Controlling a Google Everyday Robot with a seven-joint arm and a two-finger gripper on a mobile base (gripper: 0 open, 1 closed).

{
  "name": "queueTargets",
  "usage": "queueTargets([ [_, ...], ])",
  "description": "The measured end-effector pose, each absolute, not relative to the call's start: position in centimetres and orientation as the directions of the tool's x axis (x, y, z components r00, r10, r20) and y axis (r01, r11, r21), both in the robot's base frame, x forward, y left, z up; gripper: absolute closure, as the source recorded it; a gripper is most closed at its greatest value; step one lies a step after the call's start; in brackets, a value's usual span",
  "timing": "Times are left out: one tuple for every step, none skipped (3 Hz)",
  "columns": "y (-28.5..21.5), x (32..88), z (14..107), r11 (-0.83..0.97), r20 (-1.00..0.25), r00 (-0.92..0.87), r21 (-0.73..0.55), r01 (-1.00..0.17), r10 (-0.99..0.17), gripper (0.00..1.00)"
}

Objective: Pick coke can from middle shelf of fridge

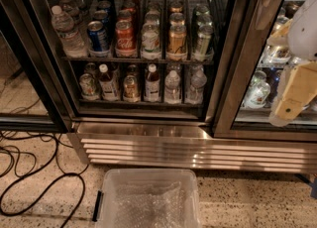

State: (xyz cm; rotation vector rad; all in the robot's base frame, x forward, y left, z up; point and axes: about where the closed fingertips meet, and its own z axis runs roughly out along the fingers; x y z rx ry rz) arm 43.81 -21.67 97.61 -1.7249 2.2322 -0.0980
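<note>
Find coke can (125, 37) at 11 o'clock on middle shelf (74, 59), beside blue can (98, 36). Bring gripper (290, 105) over from 3 o'clock, fully open; enter level and straight.

Speckled terrazzo floor (257, 199) lit in a warm tone, black cables (64, 175) looped loosely across it, clear plastic bin (111, 192) set on it, bubble wrap (148, 204) crumpled inside.

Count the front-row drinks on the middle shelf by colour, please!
Blue can: 1
Red coke can: 1
Gold-orange can: 1
Silver-green cans: 2
Clear water bottle: 1
Total: 6
The gripper hangs at the far right, away from them.
</note>
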Motion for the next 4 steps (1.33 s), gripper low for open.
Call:
queueTargets([
  [-21.7, 43.8, 97.6, 0.27, -0.207, -0.222, -0.245, -0.931, -0.953, 0.0],
  [-19.2, 45.5, 95.5, 0.266, -0.251, -0.211, -0.211, -0.941, -0.945, 0.0],
  [-16.4, 46.6, 92.8, 0.251, -0.301, -0.205, -0.123, -0.96, -0.931, 0.0],
  [-16.4, 46.6, 92.8, 0.251, -0.301, -0.205, -0.123, -0.96, -0.931, 0.0],
])
